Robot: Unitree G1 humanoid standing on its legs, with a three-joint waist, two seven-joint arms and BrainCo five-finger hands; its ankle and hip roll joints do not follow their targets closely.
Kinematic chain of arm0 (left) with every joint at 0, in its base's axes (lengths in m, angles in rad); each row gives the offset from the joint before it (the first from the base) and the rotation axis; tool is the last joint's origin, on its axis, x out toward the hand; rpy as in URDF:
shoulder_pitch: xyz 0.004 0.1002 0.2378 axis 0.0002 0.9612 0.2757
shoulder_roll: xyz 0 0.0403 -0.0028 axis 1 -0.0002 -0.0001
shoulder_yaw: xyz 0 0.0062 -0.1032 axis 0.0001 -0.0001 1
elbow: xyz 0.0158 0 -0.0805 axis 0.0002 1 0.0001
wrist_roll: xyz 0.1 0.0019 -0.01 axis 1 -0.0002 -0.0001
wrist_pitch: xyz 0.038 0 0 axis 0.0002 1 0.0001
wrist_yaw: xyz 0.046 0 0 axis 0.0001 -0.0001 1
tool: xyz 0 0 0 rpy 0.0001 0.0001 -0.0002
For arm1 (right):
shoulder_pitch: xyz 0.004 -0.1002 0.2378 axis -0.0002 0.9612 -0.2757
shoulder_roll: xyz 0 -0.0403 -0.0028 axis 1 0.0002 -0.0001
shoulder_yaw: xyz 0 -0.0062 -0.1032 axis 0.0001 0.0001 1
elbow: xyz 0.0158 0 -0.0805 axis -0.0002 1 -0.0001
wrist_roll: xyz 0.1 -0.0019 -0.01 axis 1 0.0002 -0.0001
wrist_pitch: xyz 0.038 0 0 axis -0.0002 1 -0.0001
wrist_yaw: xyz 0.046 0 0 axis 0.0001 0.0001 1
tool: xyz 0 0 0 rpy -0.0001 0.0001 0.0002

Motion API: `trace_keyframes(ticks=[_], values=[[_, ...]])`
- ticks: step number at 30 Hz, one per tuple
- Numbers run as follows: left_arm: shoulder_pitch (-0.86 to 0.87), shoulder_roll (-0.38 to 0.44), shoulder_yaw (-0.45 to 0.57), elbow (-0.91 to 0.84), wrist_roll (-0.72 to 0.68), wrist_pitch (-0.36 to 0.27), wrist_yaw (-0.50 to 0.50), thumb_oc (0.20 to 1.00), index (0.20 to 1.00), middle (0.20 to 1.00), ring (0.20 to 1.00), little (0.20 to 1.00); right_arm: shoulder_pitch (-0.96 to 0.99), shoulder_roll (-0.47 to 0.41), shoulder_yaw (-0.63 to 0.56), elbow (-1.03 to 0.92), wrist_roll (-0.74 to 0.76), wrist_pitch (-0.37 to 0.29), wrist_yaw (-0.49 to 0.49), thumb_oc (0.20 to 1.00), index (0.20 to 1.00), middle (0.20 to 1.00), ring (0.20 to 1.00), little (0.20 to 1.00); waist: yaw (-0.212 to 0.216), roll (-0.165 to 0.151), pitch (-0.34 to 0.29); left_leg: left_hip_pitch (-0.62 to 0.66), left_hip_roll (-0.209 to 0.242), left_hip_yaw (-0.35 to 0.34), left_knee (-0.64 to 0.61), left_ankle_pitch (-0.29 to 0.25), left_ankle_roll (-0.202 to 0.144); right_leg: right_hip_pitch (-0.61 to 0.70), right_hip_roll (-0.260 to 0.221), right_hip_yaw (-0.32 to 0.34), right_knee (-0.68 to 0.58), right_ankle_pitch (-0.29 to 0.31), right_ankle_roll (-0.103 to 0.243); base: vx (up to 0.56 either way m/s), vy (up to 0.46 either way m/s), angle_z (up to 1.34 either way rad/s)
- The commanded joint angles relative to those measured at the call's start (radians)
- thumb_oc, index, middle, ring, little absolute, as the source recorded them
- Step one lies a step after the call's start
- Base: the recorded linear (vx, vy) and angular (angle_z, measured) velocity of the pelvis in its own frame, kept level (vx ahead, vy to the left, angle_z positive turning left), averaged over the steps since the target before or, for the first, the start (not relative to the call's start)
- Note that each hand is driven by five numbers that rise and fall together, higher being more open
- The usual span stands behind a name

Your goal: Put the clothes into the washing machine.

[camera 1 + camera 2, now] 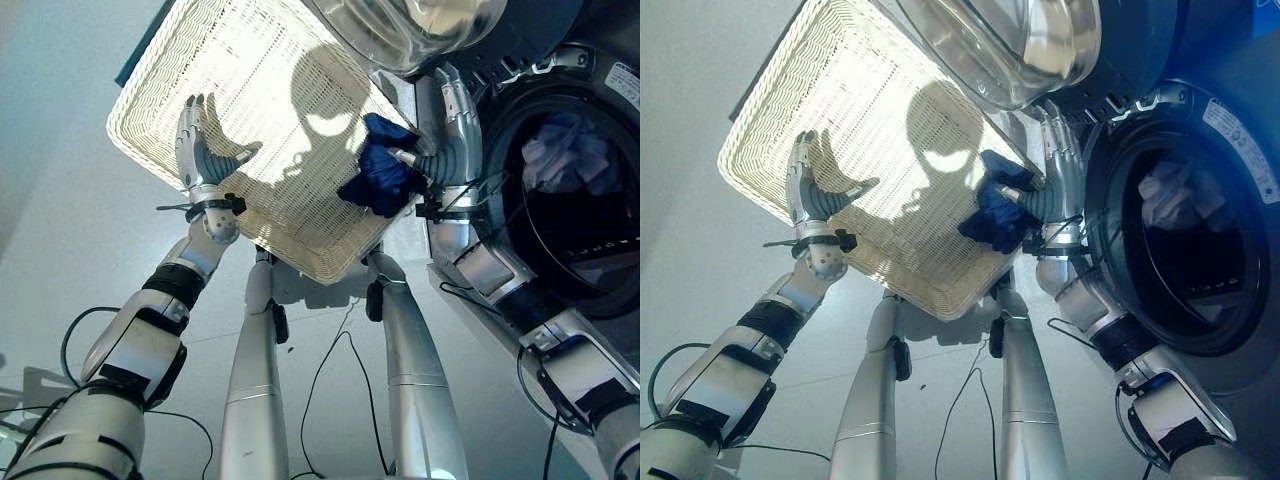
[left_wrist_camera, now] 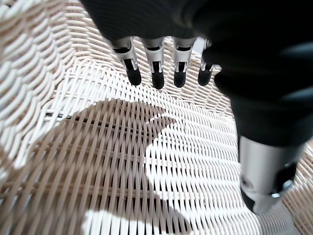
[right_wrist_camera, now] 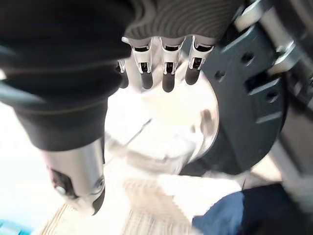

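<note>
Blue garment (image 1: pixel 382 168) in white wicker basket (image 1: pixel 200 60), right hand (image 1: pixel 452 140) beside it

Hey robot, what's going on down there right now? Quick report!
Both hands open: left hand over the white wicker basket, right hand by its rim. Blue garment hangs over the basket edge. Washer opening clear, clothes already inside.

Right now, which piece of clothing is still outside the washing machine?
The dark blue garment, lying at the white basket's edge by the right hand; the pale clothes are already in the drum.
</note>
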Motion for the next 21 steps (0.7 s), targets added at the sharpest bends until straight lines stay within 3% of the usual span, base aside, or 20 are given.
trace_keyframes(ticks=[1, 9, 21], values=[[-0.032, -0.025, 0.03, -0.005, 0.027, -0.013, 0.008, 1.0, 1.0, 1.0, 1.0, 1.0, -0.026, -0.036, 0.056, -0.035, -0.038, -0.014, 0.051, 1.0, 1.0, 1.0, 1.0, 1.0, -0.009, 0.038, -0.012, -0.029, -0.045, -0.005, 0.134, -0.12, -0.026, 0.099, 0.045, -0.031, -0.234, 0.137, 0.106, 0.0, 0.0, 0.0], [-0.091, -0.022, -0.005, 0.043, -0.005, -0.017, -0.017, 1.0, 1.0, 1.0, 1.0, 1.0, -0.132, -0.014, 0.192, 0.115, -0.006, 0.06, 0.126, 1.0, 1.0, 1.0, 1.0, 1.0, 0.01, 0.044, -0.012, -0.031, -0.055, -0.011, 0.14, -0.117, -0.026, 0.097, 0.039, -0.047, -0.227, 0.137, 0.1, 0.0, -0.012, 0.03], [-0.141, -0.029, -0.045, 0.104, -0.048, -0.041, -0.02, 1.0, 1.0, 1.0, 1.0, 1.0, -0.202, 0.018, 0.286, 0.351, 0.016, 0.144, 0.207, 1.0, 1.0, 1.0, 1.0, 1.0, 0.025, 0.051, -0.012, -0.037, -0.061, -0.012, 0.143, -0.113, -0.023, 0.093, 0.038, -0.059, -0.221, 0.136, 0.094, 0.0, -0.003, 0.02]])
